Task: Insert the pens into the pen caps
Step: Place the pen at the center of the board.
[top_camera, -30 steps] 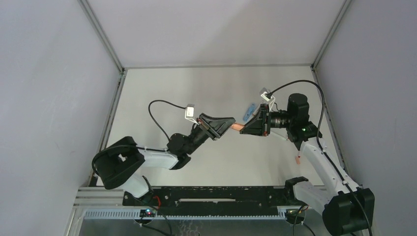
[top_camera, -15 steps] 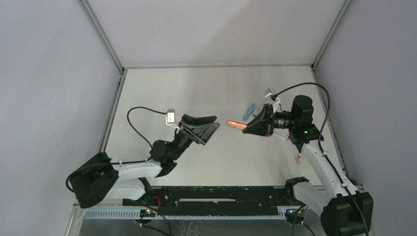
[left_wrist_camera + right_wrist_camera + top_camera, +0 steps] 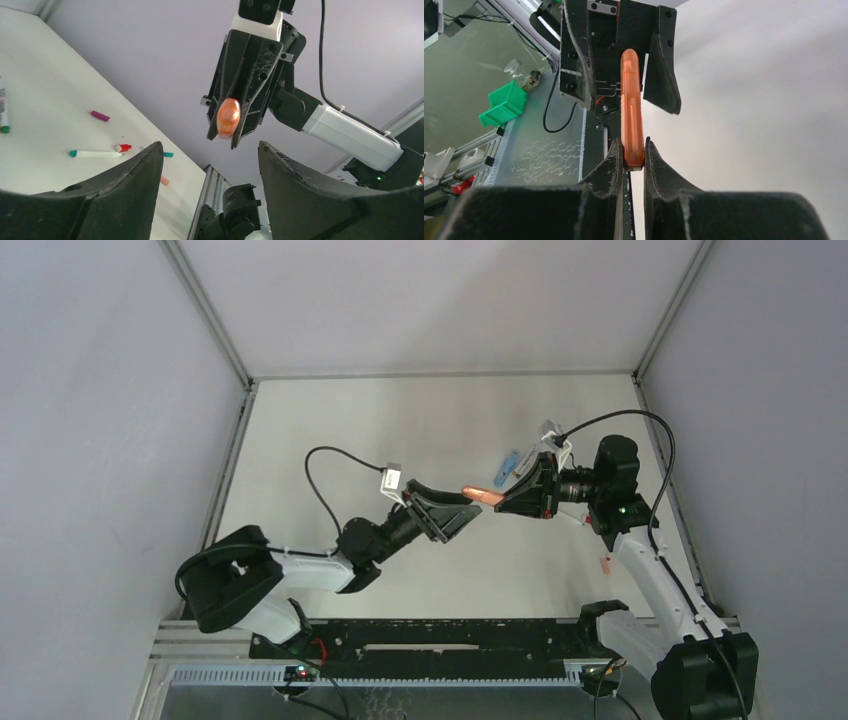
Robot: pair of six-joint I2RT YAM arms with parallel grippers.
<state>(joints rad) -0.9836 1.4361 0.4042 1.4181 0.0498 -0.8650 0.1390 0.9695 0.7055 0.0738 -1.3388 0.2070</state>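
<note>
My right gripper [image 3: 497,498] is shut on the base of a long salmon-orange tool, perhaps a utility knife, held in the air and pointing left. In the left wrist view its rounded end [image 3: 228,115] faces me between the right gripper's jaws. My left gripper [image 3: 472,506] is open and holds nothing, its tips just beside the tool's free end. On the table lie a white pen [image 3: 95,154] with a teal end, a magenta cap [image 3: 100,116], a small teal cap [image 3: 168,154] and a red-ended piece [image 3: 123,148].
A light blue tool, perhaps a utility knife, lies behind the right gripper. A small salmon cap [image 3: 605,563] lies near the right arm's forearm. Another pen [image 3: 4,112] shows at the left edge of the left wrist view. Grey walls close in the table [image 3: 400,420].
The left gripper opened, drew back to the lower left, then returned to the orange tool's free end, still open. The right gripper kept its grip and barely moved.
</note>
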